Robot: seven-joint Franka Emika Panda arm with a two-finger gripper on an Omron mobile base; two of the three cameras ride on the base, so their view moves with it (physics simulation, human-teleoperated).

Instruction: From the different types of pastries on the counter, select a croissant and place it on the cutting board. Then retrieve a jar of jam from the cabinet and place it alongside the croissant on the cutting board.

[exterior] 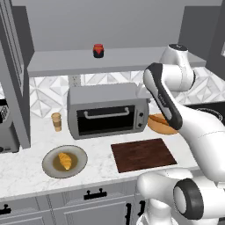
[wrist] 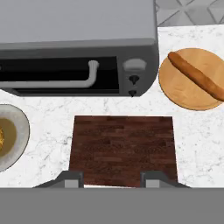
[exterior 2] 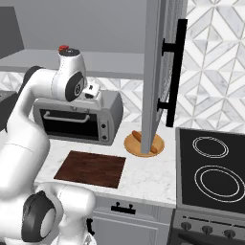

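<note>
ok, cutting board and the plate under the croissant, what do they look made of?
Cutting board: looks like dark brown wood, matte, with streaky grain lines running along it. Grey plate under the croissant: probably glazed ceramic or stoneware, smooth, with a pale rim and an olive-toned centre; the render leaves that open.

one croissant (exterior: 65, 160), one loaf pastry (wrist: 197, 75), two plates (exterior: 49, 163), one jar (exterior: 98, 50)

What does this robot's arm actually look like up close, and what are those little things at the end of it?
The arm is built of rounded, glossy white segments with dark grey to black bands and round caps at the joints. No loose cables show. The gripper ends in two small grey finger tips with flat tops, blocky and squared rather than curved.
</note>
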